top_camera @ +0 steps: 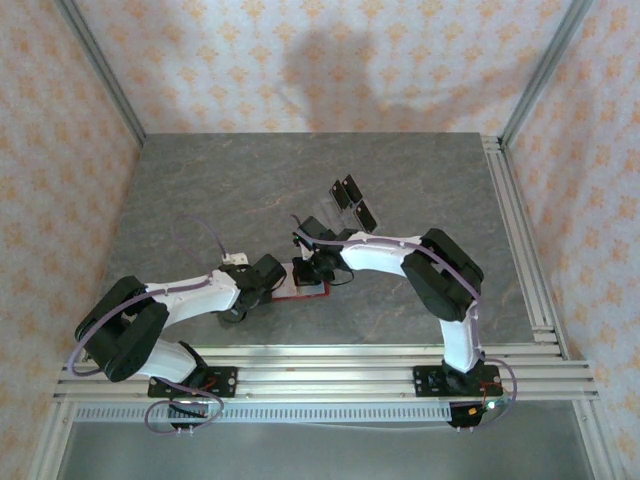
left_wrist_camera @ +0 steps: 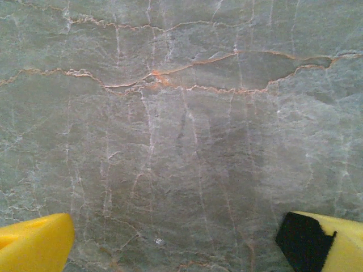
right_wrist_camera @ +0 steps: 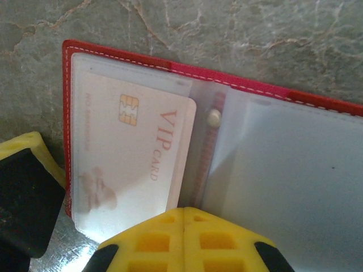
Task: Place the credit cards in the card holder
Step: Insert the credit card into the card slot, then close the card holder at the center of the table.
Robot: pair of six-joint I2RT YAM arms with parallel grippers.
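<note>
The red card holder (right_wrist_camera: pixel 170 67) lies open and flat on the grey stone table. A pale credit card (right_wrist_camera: pixel 136 153) with a gold chip and "VIP CARD" print sits inside the clear left pocket. The right pocket (right_wrist_camera: pixel 283 170) looks hazy and blank. My right gripper (right_wrist_camera: pixel 183 214) is shut, fingertips pressed together over the holder's near edge by the centre fold, with nothing between them. From above, the card holder (top_camera: pixel 297 291) lies between both grippers. My left gripper (left_wrist_camera: pixel 181 243) is open above bare table, just left of the holder (top_camera: pixel 262 287).
A clear plastic tray with black tabs (top_camera: pixel 350 205) stands behind the card holder, toward the table's middle. A yellow and black finger of the left gripper (right_wrist_camera: pixel 25 190) sits close beside the holder's left edge. Metal rails run along the table's near and right edges.
</note>
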